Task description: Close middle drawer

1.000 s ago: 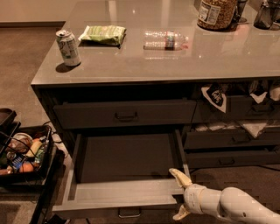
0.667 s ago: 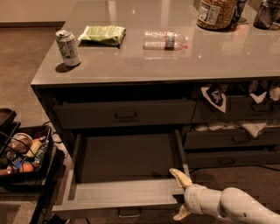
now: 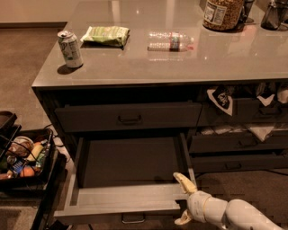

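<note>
The middle drawer (image 3: 130, 197) is pulled far out of the dark cabinet, its pale grey inner walls and empty floor showing. Its small loop handle (image 3: 133, 219) sits at the bottom edge of the view. The top drawer (image 3: 128, 117) above it is shut. My gripper (image 3: 184, 200) comes in from the lower right on a white arm and sits at the drawer's front right corner. One pale finger (image 3: 182, 182) rests by the top of the drawer's front edge, the other (image 3: 184, 219) lies below the front.
On the grey countertop (image 3: 189, 58) stand a soda can (image 3: 70, 48), a green snack bag (image 3: 106, 35), a plastic bottle (image 3: 170, 41) and a jar (image 3: 221, 13). Further drawers (image 3: 238, 143) with cloths are at right. A black basket (image 3: 22, 157) of items stands at left.
</note>
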### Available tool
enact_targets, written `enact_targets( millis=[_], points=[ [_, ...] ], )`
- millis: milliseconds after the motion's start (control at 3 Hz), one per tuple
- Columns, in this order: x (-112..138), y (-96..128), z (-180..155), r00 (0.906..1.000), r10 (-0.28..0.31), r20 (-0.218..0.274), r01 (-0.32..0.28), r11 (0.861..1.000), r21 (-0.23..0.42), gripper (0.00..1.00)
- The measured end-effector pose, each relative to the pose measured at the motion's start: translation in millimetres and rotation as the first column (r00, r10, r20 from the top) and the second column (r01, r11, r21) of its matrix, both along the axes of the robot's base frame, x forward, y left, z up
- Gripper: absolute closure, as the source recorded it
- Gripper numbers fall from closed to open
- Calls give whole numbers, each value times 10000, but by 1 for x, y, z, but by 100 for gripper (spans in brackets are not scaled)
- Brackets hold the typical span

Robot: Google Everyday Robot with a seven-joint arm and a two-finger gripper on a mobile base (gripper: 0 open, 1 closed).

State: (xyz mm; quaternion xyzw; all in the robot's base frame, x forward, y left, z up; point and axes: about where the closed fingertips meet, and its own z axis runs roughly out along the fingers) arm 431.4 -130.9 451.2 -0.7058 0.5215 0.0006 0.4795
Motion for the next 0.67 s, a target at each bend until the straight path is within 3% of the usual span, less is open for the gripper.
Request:
enact_targets(
  millis=[333,667],
  points=[
    [19,5,-6,9994,77,340,-77,10000,-21,0],
    [21,6,-6,9993,86,370,-84,10000,-49,0]
  ],
)
